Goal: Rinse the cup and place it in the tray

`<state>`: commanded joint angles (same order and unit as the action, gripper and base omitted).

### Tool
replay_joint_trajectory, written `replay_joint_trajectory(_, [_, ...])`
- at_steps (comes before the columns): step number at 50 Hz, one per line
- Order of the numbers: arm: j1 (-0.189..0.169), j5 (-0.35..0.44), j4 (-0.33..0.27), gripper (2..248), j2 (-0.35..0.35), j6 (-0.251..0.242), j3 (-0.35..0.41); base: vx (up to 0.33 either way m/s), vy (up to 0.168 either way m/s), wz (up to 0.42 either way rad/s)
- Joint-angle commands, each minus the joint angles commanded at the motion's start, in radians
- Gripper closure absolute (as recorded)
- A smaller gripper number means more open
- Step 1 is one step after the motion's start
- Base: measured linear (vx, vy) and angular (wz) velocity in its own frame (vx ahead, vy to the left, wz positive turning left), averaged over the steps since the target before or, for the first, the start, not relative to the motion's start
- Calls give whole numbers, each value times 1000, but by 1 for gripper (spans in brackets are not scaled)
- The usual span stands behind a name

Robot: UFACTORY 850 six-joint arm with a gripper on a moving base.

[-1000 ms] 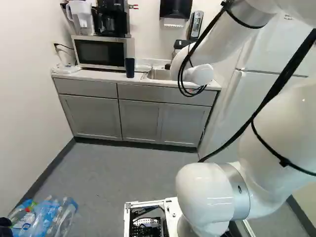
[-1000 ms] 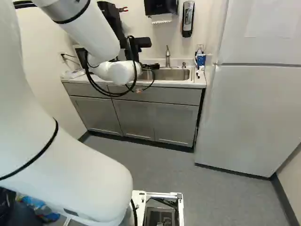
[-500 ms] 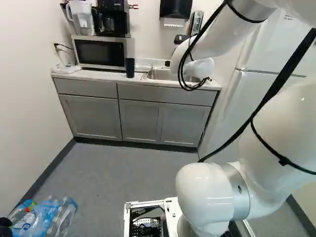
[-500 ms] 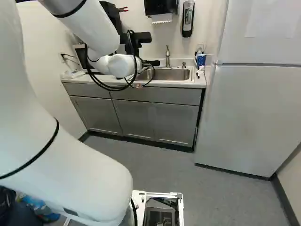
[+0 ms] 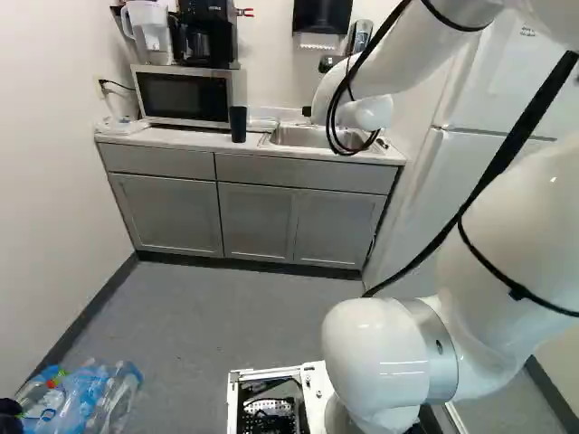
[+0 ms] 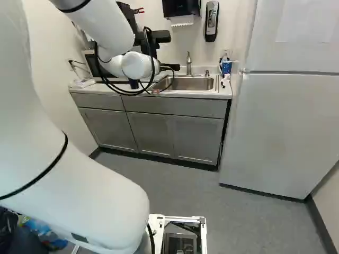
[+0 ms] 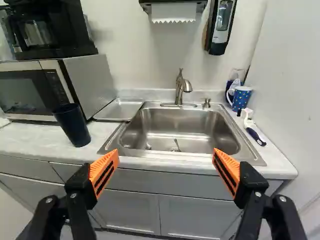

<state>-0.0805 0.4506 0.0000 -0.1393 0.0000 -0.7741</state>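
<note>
Up a little since the earlier pictures: the far end of the arm (image 5: 368,114) has risen, while the dark blue cup (image 5: 238,125) has stayed put.

Left base view: the cup stands up straight near the front edge of the surface (image 5: 181,136). It is just beside the microwave (image 5: 185,96), which has a black coffee maker (image 5: 206,32) on top. Plastic bottles (image 5: 86,398) lie on the floor (image 5: 217,312) near the left wall.

Right base view: the black gripper (image 6: 172,67) points at the sink (image 6: 193,83). The tap (image 6: 188,62) is at the back of the sink. A big white fridge (image 6: 286,127) stands at the right.

Wrist view: the gripper (image 7: 166,151) is spread wide, with nothing pinched between its 2 orange pads (image 7: 106,169). The sink is ahead of it. Beside the sink, on the microwave's side, is a flat metal tray (image 7: 120,109), and the cup is near the tray but not in it. A blue dotted mug (image 7: 242,98) and a brush (image 7: 255,135) sit on the surface past the sink's other side.
</note>
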Motion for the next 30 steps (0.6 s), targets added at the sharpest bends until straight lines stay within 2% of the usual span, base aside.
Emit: replay_joint_trajectory(30, [1,-105,0,3,-3,0,-61,0,0,0])
